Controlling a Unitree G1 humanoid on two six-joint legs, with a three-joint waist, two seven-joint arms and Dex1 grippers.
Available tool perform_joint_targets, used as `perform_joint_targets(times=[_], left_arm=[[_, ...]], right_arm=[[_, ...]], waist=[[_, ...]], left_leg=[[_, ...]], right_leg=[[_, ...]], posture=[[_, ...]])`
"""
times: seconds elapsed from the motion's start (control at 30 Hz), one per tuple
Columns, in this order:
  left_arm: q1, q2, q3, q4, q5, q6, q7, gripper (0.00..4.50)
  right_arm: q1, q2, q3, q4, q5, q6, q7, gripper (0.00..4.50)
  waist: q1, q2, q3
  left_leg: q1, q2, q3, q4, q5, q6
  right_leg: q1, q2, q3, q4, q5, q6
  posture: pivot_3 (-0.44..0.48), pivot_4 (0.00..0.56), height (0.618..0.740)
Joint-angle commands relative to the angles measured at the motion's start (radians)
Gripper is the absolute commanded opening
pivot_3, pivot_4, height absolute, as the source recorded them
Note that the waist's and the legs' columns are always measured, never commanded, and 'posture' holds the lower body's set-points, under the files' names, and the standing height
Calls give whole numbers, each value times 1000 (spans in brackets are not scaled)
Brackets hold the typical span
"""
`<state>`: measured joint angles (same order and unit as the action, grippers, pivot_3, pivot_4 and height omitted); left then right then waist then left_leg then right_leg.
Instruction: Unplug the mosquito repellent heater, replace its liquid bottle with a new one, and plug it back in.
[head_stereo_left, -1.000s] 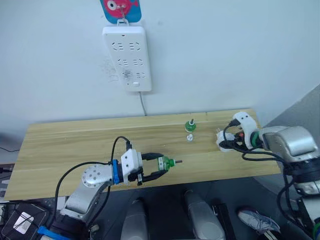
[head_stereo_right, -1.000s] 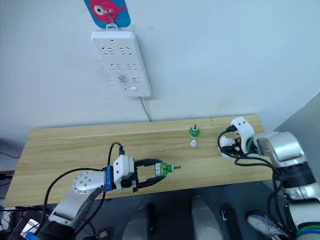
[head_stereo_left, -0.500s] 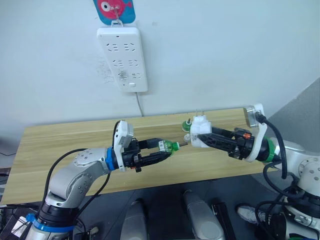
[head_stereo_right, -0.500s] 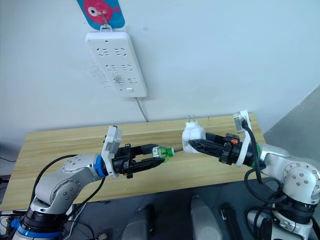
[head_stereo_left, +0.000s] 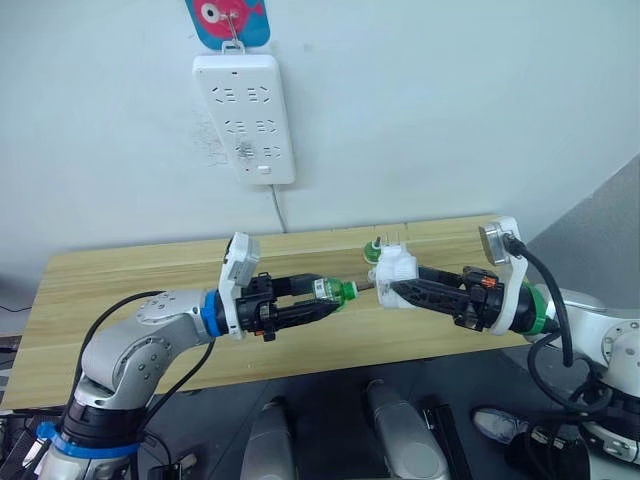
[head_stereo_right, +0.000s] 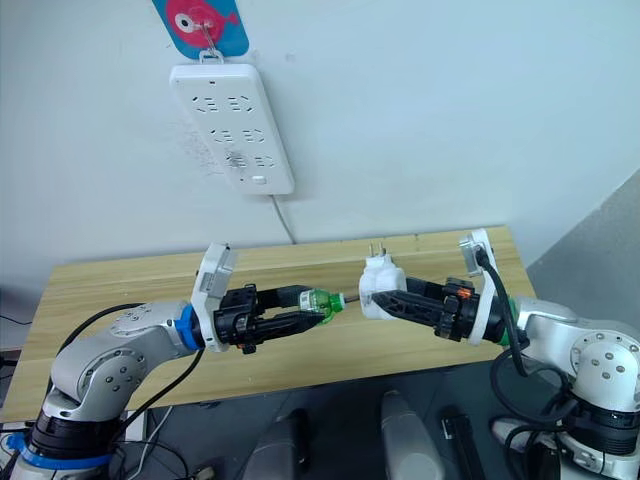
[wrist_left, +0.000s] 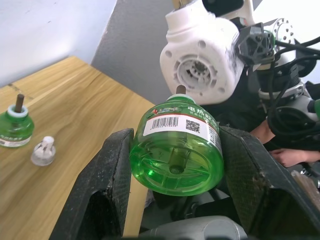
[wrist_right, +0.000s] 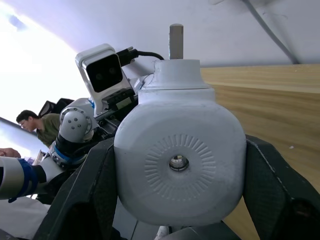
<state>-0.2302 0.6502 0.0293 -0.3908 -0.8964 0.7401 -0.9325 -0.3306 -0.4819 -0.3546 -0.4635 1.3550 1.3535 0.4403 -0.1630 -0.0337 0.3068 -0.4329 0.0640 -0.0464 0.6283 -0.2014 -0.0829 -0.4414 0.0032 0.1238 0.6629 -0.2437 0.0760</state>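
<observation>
A: What's nearest, centre of frame?

B: Both arms meet above the table's (head_stereo_left: 120, 340) front edge. Left gripper (head_stereo_left: 305, 304) is clamped on a green bottle (head_stereo_left: 331, 292), wick tip aimed right. Right gripper (head_stereo_left: 412, 289) is clamped on the mosquito repellent heater (head_stereo_left: 396, 268), prongs up, its socket facing left.

A: Why held like that?

B: Looks like lining up wick w/ socket. In the left wrist view the bottle (wrist_left: 176, 151) sits between the two pads, and the heater's (wrist_left: 200, 52) round opening is right behind the wick. I'd say the new bottle's about to go in; wick is just at the opening, not seated yet.

A: And behind?

B: A second green bottle (head_stereo_left: 374, 249) stands on the table, upper centre, partly hidden by the heater. Left wrist view shows it w/ a small clear cap (wrist_left: 42, 152) beside it. Farthest: power strip (head_stereo_left: 245, 117) on the wall, upper left, hanging under a blue-and-pink hook plate (head_stereo_left: 228, 19).

A: Count?

B: 2 bottles, 1 heater, 1 cap, 1 strip, 2 grippers.
</observation>
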Motion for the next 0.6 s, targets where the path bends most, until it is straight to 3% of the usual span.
perform_joint_targets(times=[0.03,0.6], left_arm=[[-9,-8,2,-46,-29,10,-8,2336],[-26,-36,-31,-67,-26,30,-8,2336]], right_arm=[[10,-25,21,-17,51,-50,-5,2970],[29,-118,139,-42,85,-160,-7,2970]], waist=[[0,0,0],[4,0,0]], left_leg=[[0,0,0,0,0,0],[0,0,0,0,0,0]], right_leg=[[0,0,0,0,0,0],[0,0,0,0,0,0]], posture=[[-189,280,740],[-196,282,740]])
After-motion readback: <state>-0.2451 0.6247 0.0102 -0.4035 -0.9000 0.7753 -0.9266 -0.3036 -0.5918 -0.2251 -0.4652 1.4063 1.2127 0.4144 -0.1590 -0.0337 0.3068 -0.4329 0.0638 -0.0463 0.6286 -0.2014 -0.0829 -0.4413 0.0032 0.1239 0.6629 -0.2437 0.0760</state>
